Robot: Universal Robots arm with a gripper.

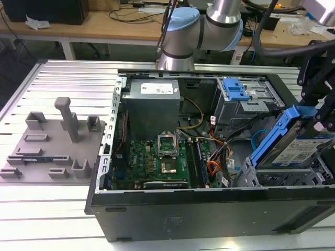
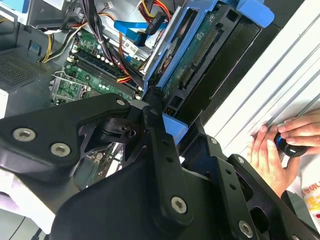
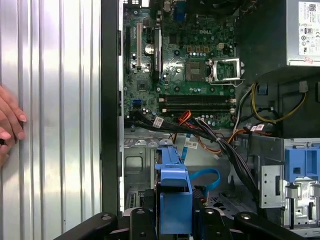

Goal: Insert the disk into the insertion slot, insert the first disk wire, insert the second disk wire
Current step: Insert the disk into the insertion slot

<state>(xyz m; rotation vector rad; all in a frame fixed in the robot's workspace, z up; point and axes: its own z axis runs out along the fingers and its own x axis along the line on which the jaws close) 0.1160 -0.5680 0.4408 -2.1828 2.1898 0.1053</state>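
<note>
The disk (image 1: 302, 150), a silver drive with a white label in a bright blue carrier, hangs tilted over the case's corner on the exterior view's right. My gripper (image 1: 317, 121) is shut on it from above. Just below it lies the insertion slot (image 1: 285, 177), a low bay of grey perforated metal. In the second wrist view the disk's green underside (image 2: 200, 55) shows past my black fingers (image 2: 156, 131). In the first wrist view the blue carrier (image 3: 174, 192) sits between the fingers (image 3: 144, 216), over the bay's metal floor (image 3: 136, 162). A loose blue cable (image 3: 206, 176) and black and orange wires (image 3: 215, 142) lie beside it.
The open computer case (image 1: 172, 209) holds a green motherboard (image 1: 152, 159), a grey power supply (image 1: 152, 102) and a taller cage with a blue latch (image 1: 236, 90). A grey fixture plate (image 1: 52, 141) lies outside on the exterior view's left. A person's hand (image 2: 280, 145) rests on the ribbed table by the case.
</note>
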